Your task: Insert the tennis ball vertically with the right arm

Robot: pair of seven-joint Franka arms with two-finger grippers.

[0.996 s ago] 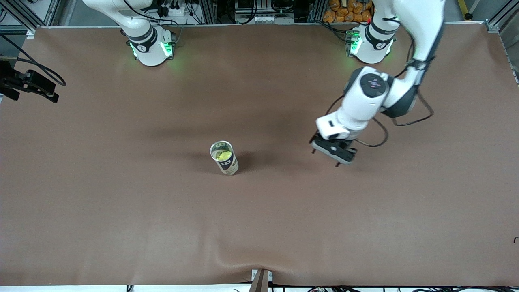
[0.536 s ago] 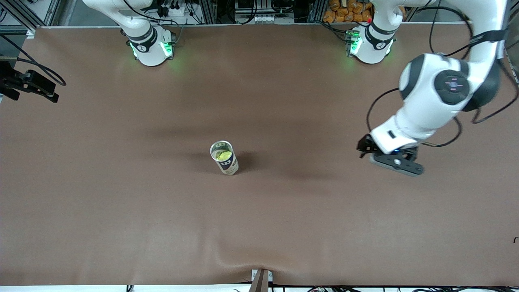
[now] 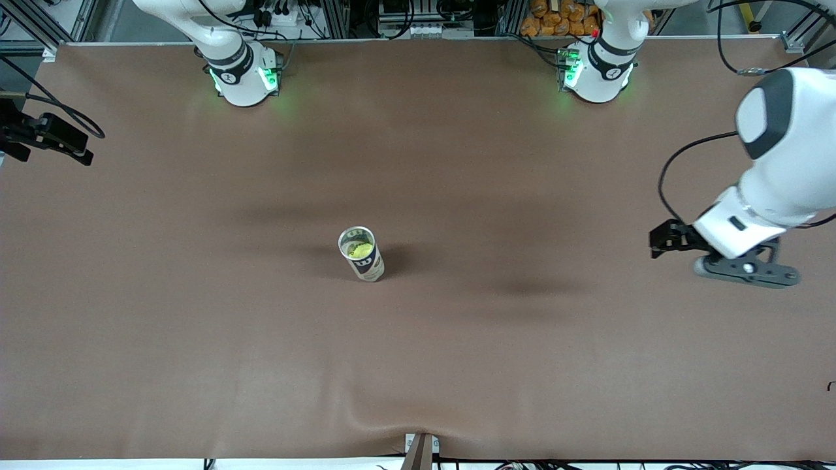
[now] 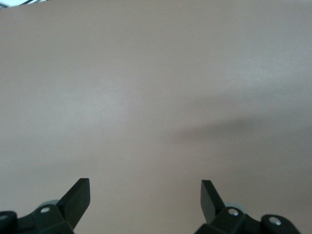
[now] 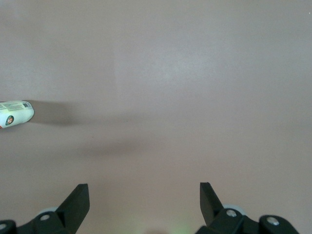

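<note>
One tennis ball sits inside the upright can at table centre (seemingly done). Both grippers gape empty: left gripper over three o'clock, right gripper over bare table.

**A robotics laboratory bench**

The setting is a research lab. Two white multi-joint robot arms stand on round bases with green indicator lights, the right arm's base and the left arm's base, bolted along one edge of a wide table covered in a plain brown mat. Silver aluminium framing profiles, bundles of black cables and power strips line that edge. A black camera on a bracket overlooks the mat from the right arm's end.
</note>
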